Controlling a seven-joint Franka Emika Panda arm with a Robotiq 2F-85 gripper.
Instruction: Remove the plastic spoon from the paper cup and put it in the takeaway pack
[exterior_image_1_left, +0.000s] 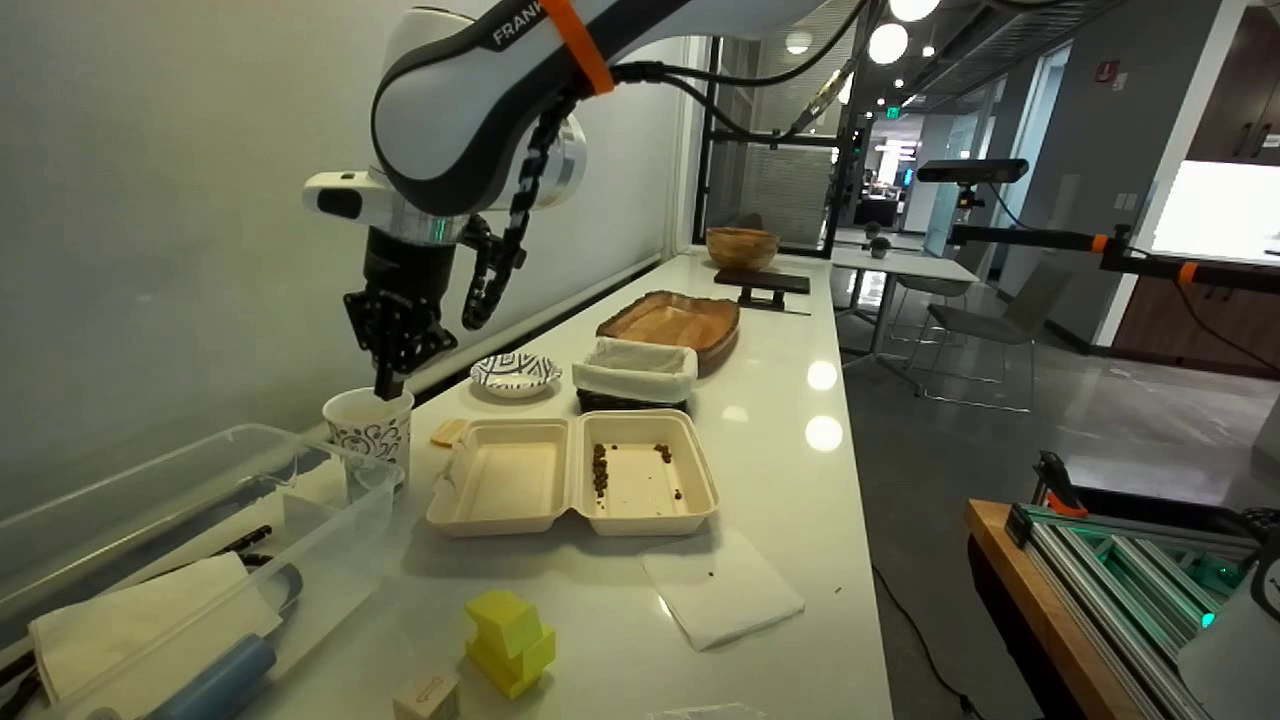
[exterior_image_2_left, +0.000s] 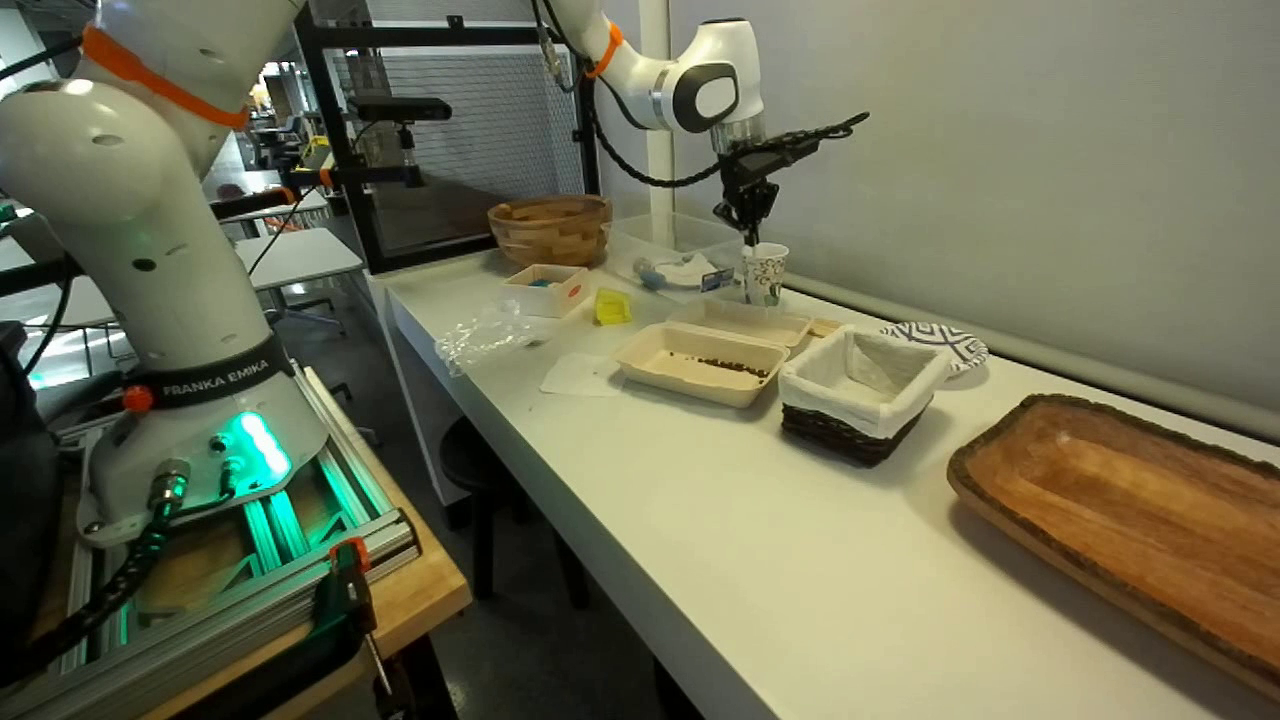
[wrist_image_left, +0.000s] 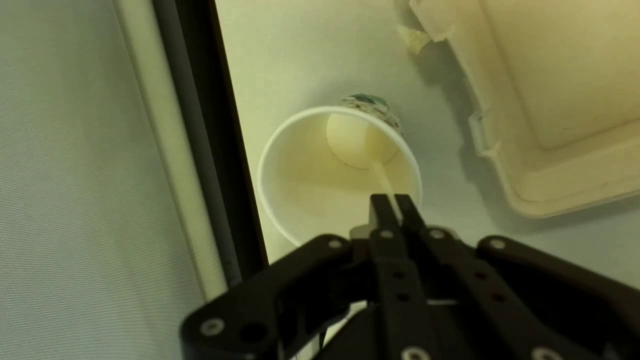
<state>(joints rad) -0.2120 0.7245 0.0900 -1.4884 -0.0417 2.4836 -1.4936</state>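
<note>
I'm watching the tabletop (exterior_image_1_left: 775, 485) from opposing directions in both exterior views; by wrist, peering closely into the paper cup (wrist_image_left: 320, 182).

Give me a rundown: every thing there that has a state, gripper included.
Plastic spoon: held by its handle, lower end down
Gripper: shut on that handle
Paper cup: upright, spoon's lower end inside
Takeaway pack: hinged open, dark bits in one half
Clear bin: open-topped, things inside
Lined basket: upright, open-topped
Patterned bowl: upright
Napkin: lying flat
</note>
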